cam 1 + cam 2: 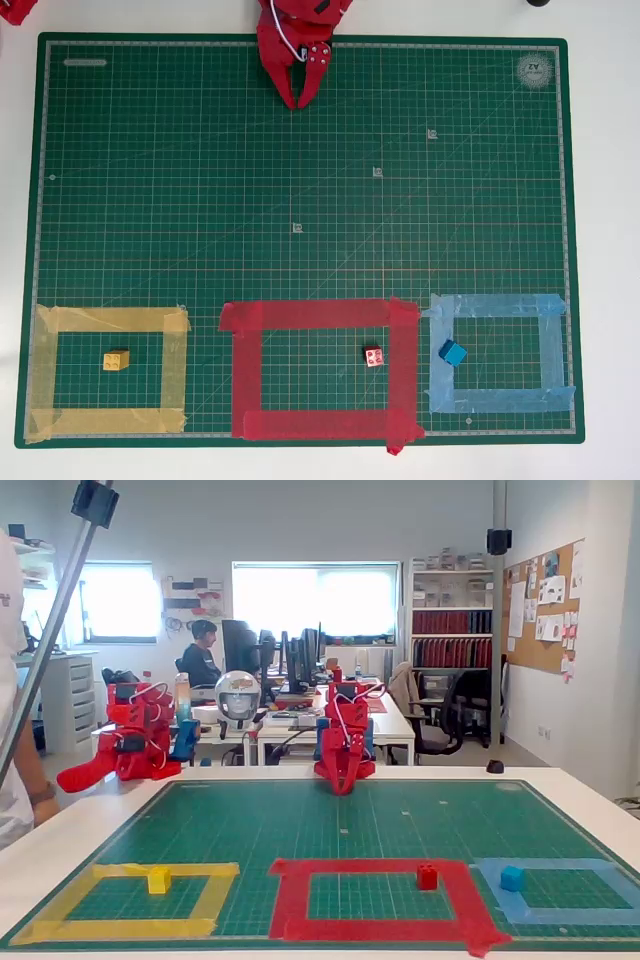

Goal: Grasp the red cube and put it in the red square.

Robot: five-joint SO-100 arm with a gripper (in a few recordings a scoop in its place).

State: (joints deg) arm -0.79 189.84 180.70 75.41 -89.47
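The red cube point(374, 356) point(427, 876), marked with white dots, rests on the green mat inside the red square point(318, 425) point(295, 892), close to its right tape strip. My red gripper point(298, 100) point(342, 788) is folded back at the far edge of the mat, well away from the cube. Its fingers meet at the tips, with nothing between them.
A yellow cube point(116, 360) point(158, 880) lies inside the yellow tape frame point(110, 320) on the left. A blue cube point(453, 352) point(512, 878) sits inside the light-blue tape frame point(500, 305) on the right. The green mat point(300, 180) lies bare between the gripper and the frames.
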